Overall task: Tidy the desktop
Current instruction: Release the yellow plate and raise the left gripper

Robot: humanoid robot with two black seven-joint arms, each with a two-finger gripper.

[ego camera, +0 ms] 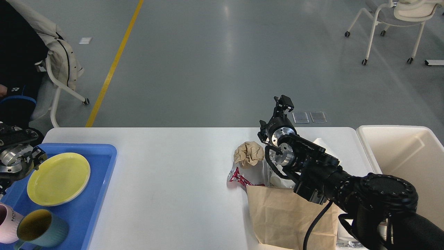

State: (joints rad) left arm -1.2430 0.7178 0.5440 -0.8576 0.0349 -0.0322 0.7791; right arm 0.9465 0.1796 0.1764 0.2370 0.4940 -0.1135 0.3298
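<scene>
The white desktop (173,166) carries litter on its right half: a crumpled brown paper ball (248,153), a red and silver wrapper (239,178), a flat brown paper bag (288,217) and a white paper (321,143) partly hidden behind my right arm. My right gripper (283,103) is raised above the table's far edge, beyond the paper ball; its two fingers are plainly seen, standing open. My left gripper (33,158) shows only partly at the left edge, beside the yellow plate (59,178), its state unclear.
A blue tray (100,180) at the left holds the yellow plate, a teal mug (41,229) and a pink mug (7,222). A cream bin (399,152) stands off the table's right end. Chairs stand on the floor at far left and far right.
</scene>
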